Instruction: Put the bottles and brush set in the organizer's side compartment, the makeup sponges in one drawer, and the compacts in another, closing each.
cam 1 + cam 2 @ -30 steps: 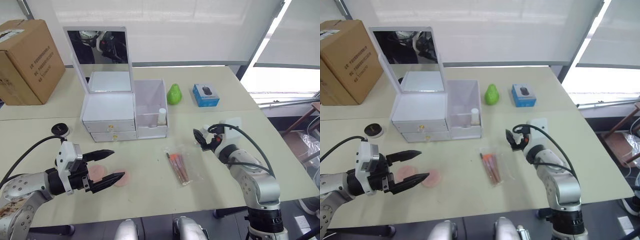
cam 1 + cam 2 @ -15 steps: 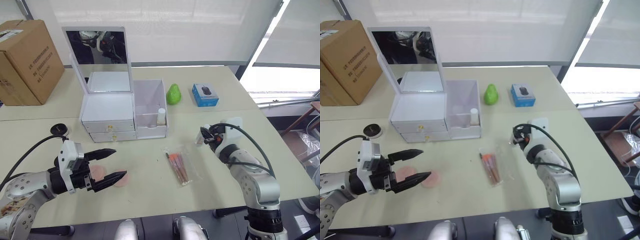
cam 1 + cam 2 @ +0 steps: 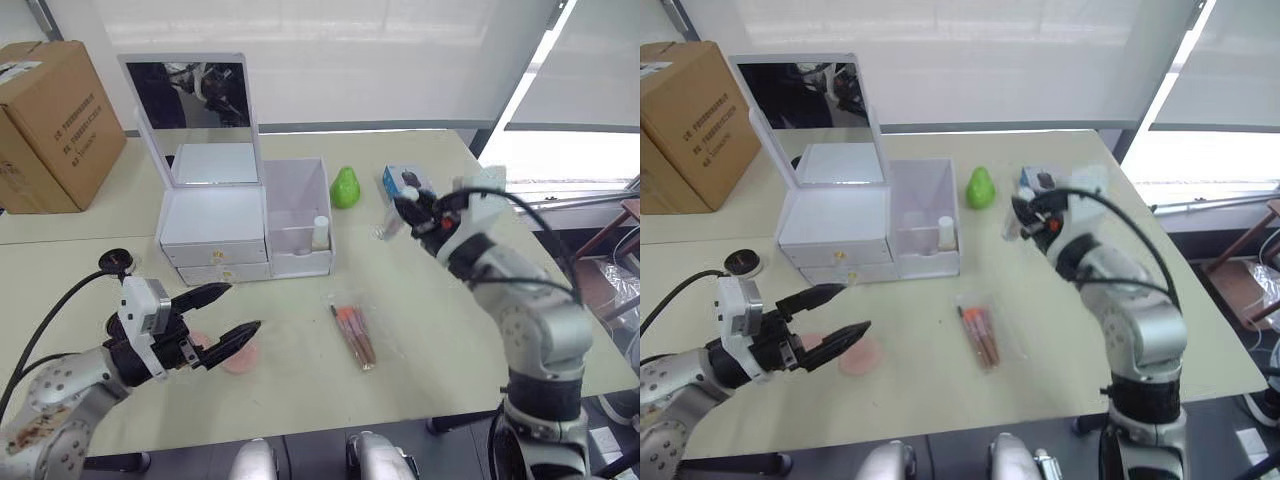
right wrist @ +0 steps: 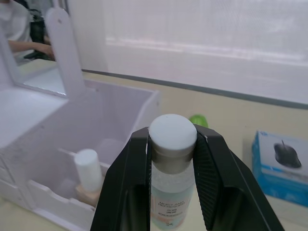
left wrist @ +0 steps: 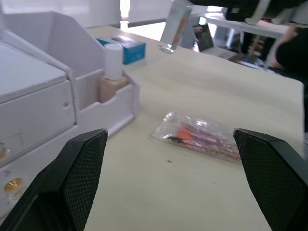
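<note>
The left gripper (image 3: 222, 315) is hanging wide open and empty just above the pink sponges (image 3: 238, 357) near the table's front edge. Behind them the organizer (image 3: 215, 238) is standing with its mirror lid up and both drawers shut; one bottle (image 3: 320, 233) is already sitting in the side compartment (image 3: 300, 210). The brush set (image 3: 352, 333) is lying flat in its clear pouch in front of that bin. Further right, the right gripper (image 4: 168, 192) is clamping a clear bottle (image 4: 169, 192) with a white cap, carried upright in the air right of the bin. The bottle step seems under way; next it needs bringing over the open top and lowering in
</note>
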Action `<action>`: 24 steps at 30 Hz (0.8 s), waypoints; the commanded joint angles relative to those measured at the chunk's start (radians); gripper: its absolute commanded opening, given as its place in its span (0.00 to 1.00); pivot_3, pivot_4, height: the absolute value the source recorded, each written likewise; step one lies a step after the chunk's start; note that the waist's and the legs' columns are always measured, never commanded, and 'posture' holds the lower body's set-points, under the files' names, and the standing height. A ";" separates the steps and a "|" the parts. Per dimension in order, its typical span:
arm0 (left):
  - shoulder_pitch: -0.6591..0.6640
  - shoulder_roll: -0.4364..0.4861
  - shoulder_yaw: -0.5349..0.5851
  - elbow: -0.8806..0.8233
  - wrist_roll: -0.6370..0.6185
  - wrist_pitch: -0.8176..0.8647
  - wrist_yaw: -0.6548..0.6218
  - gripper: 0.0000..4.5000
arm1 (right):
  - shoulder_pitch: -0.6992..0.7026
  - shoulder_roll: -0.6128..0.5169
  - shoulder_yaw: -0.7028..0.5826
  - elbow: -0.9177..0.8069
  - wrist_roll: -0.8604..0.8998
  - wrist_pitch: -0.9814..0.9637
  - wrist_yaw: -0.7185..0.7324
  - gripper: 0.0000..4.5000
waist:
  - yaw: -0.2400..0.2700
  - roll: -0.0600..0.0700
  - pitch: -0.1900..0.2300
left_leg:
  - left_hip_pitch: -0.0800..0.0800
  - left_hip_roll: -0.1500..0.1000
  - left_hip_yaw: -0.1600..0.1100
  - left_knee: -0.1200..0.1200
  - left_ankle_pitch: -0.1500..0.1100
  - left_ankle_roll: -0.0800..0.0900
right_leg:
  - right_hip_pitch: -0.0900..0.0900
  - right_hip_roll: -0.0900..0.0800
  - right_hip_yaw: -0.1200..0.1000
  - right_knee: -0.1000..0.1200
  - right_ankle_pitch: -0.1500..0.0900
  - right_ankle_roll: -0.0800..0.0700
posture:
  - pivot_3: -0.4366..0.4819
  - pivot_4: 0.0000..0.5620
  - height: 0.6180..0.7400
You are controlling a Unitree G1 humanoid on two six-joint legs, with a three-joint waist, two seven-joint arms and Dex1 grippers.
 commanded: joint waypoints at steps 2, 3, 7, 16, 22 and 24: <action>0.024 -0.062 -0.023 -0.109 0.043 -0.022 0.136 1.00 | -0.126 0.028 0.050 0.016 0.050 0.039 0.023 0.20 | 0.001 0.000 0.000 | 0.000 0.000 -0.001 0.000 0.000 0.000 | 0.000 0.001 0.001 0.000 0.000 -0.001 | 0.48 0.27 0.85; 0.024 -0.072 -0.028 -0.118 0.050 -0.023 0.155 1.00 | -0.146 0.037 0.061 0.028 0.049 0.043 0.020 0.20 | 0.001 0.000 0.000 | 0.000 0.000 -0.001 0.000 0.000 0.000 | 0.000 0.001 0.001 0.000 0.000 -0.001 | 0.48 0.27 0.85; 0.022 -0.102 -0.036 -0.156 0.067 -0.029 0.224 1.00 | -0.237 0.108 0.165 0.161 -0.015 -0.044 0.044 0.20 | 0.000 0.001 0.000 | 0.000 -0.001 -0.003 0.000 0.000 0.000 | 0.000 0.002 0.001 0.000 0.001 -0.002 | 0.48 0.27 0.85; 0.028 -0.096 -0.014 -0.160 0.066 -0.062 0.242 1.00 | -0.320 0.195 0.332 0.506 -0.183 -0.280 0.178 0.20 | 0.002 0.002 0.000 | -0.001 -0.001 -0.004 0.001 0.000 0.001 | 0.000 0.003 0.001 0.000 0.005 -0.009 | 0.48 0.27 0.85; 0.024 -0.093 -0.013 -0.165 0.066 -0.077 0.248 1.00 | -0.320 0.211 0.355 0.616 -0.258 -0.367 0.217 0.20 | 0.001 0.002 0.001 | -0.001 -0.001 -0.004 0.001 0.000 0.001 | 0.000 0.003 0.001 0.000 0.005 -0.009 | 0.48 0.27 0.85; 0.016 -0.090 -0.016 -0.167 0.064 -0.076 0.255 1.00 | -0.318 0.227 0.360 0.657 -0.279 -0.393 0.222 0.20 | 0.000 0.002 0.001 | -0.001 0.000 -0.004 0.001 0.000 0.001 | -0.001 0.003 0.001 0.000 0.005 -0.009 | 0.48 0.27 0.85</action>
